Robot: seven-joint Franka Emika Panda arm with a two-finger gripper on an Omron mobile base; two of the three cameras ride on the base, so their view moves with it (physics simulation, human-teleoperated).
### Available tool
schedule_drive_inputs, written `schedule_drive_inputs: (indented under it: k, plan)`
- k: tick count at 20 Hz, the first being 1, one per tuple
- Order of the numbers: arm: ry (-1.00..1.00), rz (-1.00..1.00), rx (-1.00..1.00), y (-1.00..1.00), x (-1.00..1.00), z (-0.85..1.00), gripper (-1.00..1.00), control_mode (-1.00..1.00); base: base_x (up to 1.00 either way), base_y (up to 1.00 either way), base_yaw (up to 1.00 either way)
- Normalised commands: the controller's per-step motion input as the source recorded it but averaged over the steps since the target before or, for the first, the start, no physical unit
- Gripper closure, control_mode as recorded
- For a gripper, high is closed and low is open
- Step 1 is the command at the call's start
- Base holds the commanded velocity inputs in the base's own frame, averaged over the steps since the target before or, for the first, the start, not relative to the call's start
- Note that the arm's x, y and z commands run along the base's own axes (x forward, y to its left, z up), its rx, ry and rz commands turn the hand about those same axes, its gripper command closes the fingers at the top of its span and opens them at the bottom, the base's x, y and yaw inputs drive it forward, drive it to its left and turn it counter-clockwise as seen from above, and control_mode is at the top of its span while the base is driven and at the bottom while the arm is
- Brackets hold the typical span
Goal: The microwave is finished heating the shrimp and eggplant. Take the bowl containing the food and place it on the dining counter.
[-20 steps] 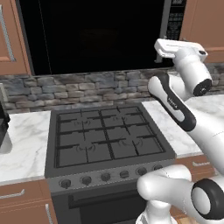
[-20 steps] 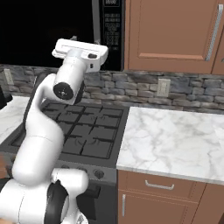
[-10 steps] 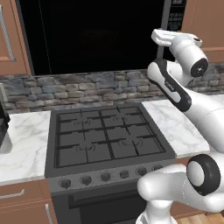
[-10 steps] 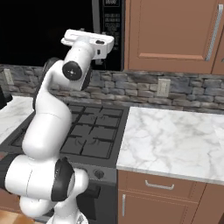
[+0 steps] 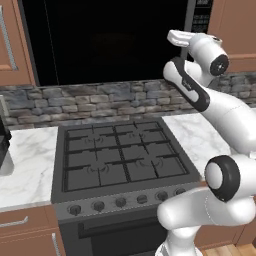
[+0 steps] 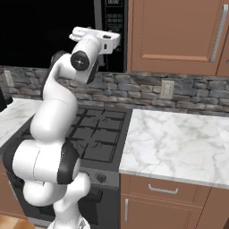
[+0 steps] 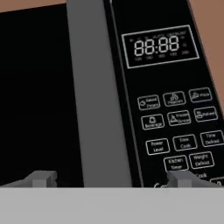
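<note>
My fingers, spread wide and holding nothing, face the microwave: glossy black glass door, flat grey vertical handle, rounded buttons on its panel.

We see the microwave fronted in glossy black glass, with a matt grey metal-looking handle and a smooth black button panel at 3 o'clock of it. The stove looks matt black metal. The worktop is polished white-grey marble, the backsplash rough grey stone, the cabinets smooth brown wood.
</note>
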Motion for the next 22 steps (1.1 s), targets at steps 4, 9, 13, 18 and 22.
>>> schedule_drive_inputs:
  k: [4, 9, 13, 18, 22]
  plan:
    - [0.11, 0.0, 0.0, 0.0, 0.51, 0.0, -1.0, -1.0, 0.0, 0.0, 0.0]
    - [0.11, 0.0, 0.0, 0.0, 0.5, 0.0, -1.0, -1.0, 0.0, 0.0, 0.0]
    - [0.06, 0.0, 0.0, 0.0, 0.32, 0.0, 1.0, -1.0, 0.0, 0.0, 0.0]
    - [0.0, 0.0, 0.0, 0.0, 0.0, 0.0, 1.0, -1.0, 0.0, 0.0, 0.0]
    - [0.0, 0.0, 0.0, 0.0, 0.0, 0.0, 1.0, -1.0, 0.0, 0.0, 0.0]
